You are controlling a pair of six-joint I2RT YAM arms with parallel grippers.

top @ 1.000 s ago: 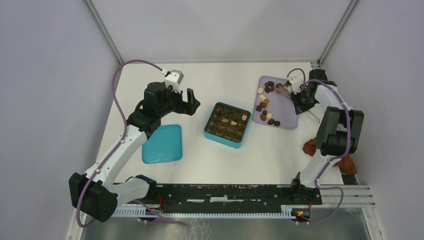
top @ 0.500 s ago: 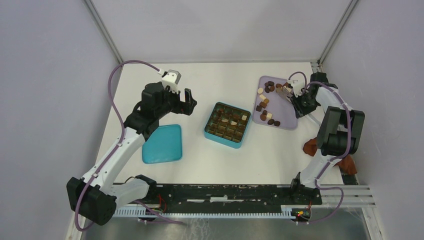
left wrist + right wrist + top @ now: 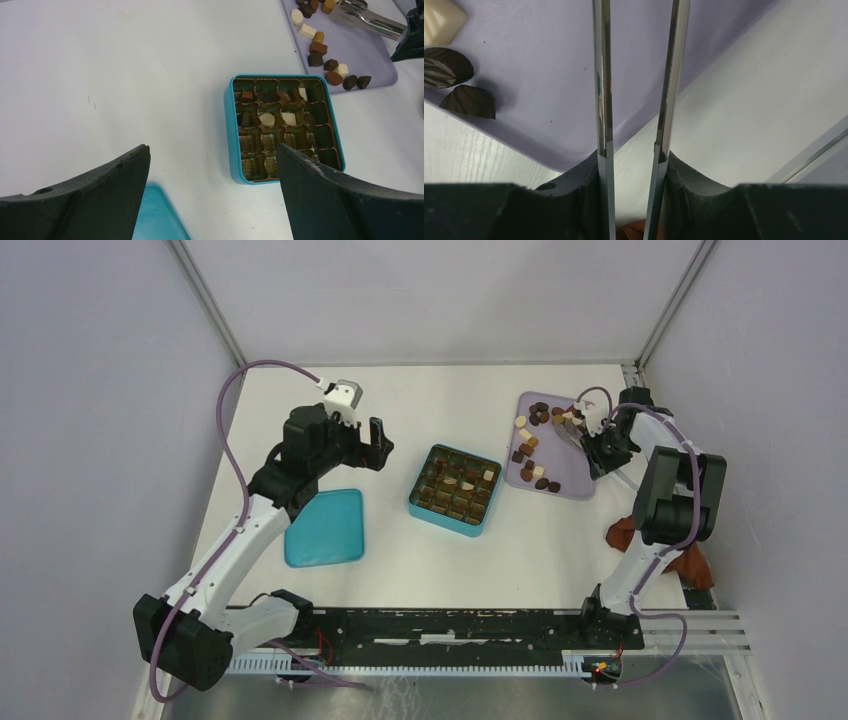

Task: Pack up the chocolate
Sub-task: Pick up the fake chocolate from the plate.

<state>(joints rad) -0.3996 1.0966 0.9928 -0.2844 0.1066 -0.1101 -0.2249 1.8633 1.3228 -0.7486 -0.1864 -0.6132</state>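
The chocolate (image 3: 530, 448), small dark, brown and cream pieces, lies on a lavender tray (image 3: 570, 468) at the back right. A few more pieces (image 3: 267, 119) sit in the open teal box (image 3: 421, 498), which has many empty cells. My right gripper (image 3: 603, 448) is at the tray's right edge, shut on metal tongs (image 3: 575, 427) whose tips reach over the tray. In the right wrist view the two tong arms (image 3: 601, 75) run up between my fingers (image 3: 633, 160), with three pieces (image 3: 446, 67) at the left. My left gripper (image 3: 378, 445) is open and empty, left of the box.
The teal lid (image 3: 325, 528) lies flat at the left, near my left arm, and shows in the left wrist view (image 3: 155, 215). A reddish-brown cloth (image 3: 690, 565) lies at the right edge by the right arm's base. Enclosure walls stand on three sides.
My right gripper has shifted the tongs slightly nearer over the tray's right side. My left arm drew back a little to the left, then held still.
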